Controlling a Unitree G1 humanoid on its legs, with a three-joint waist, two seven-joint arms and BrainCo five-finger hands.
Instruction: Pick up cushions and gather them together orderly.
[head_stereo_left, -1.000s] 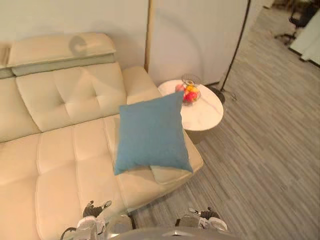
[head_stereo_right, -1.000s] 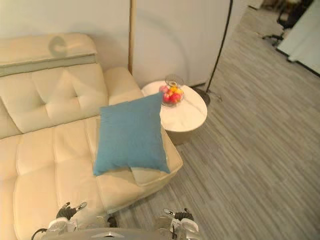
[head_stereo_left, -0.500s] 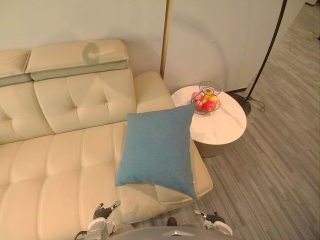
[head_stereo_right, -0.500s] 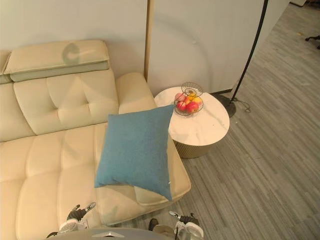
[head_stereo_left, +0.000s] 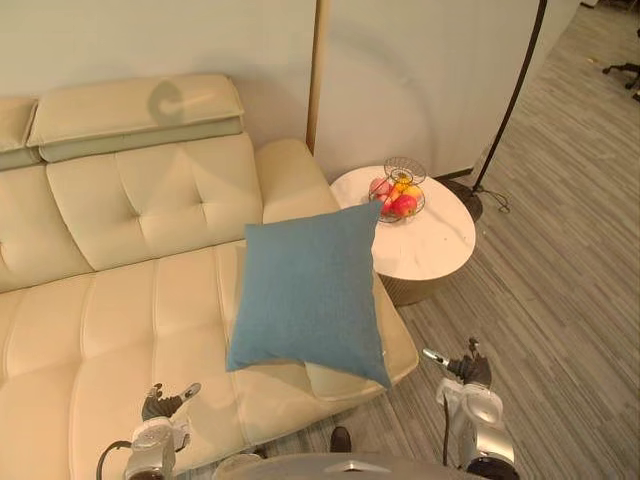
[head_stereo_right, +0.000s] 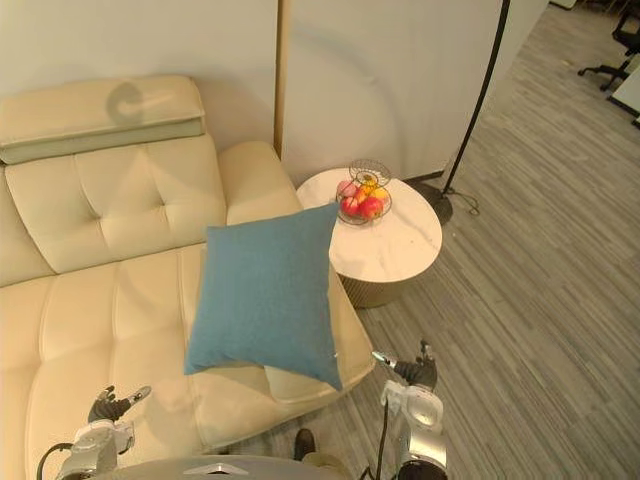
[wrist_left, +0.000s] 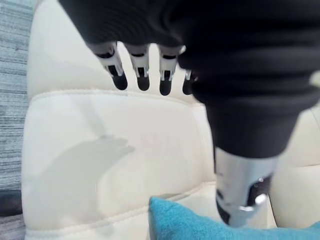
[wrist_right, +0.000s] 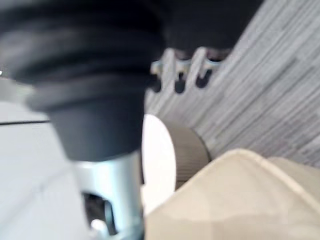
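Note:
A blue cushion (head_stereo_left: 310, 290) lies tilted on the right end of the cream sofa (head_stereo_left: 130, 310). It rests on a cream cushion (head_stereo_left: 345, 381), of which one corner pokes out below it near the seat's front edge. My left hand (head_stereo_left: 152, 432) hovers open over the sofa's front edge, to the left of and below the blue cushion. In the left wrist view its fingers (wrist_left: 141, 75) are straight and the blue cushion's corner (wrist_left: 185, 226) shows at the bottom edge. My right hand (head_stereo_left: 476, 405) is open over the floor, to the right of the cushions, and holds nothing.
A round white side table (head_stereo_left: 440, 245) stands by the sofa's right arm and carries a wire basket of fruit (head_stereo_left: 398, 195). A floor lamp's pole (head_stereo_left: 510, 100) rises behind it. An office chair (head_stereo_left: 625, 68) is far right. Grey plank floor (head_stereo_left: 560, 320) lies to the right.
The camera has shifted a little. Both hands have risen further into view and spread apart, the right one moving out over the floor. The cushions have not moved.

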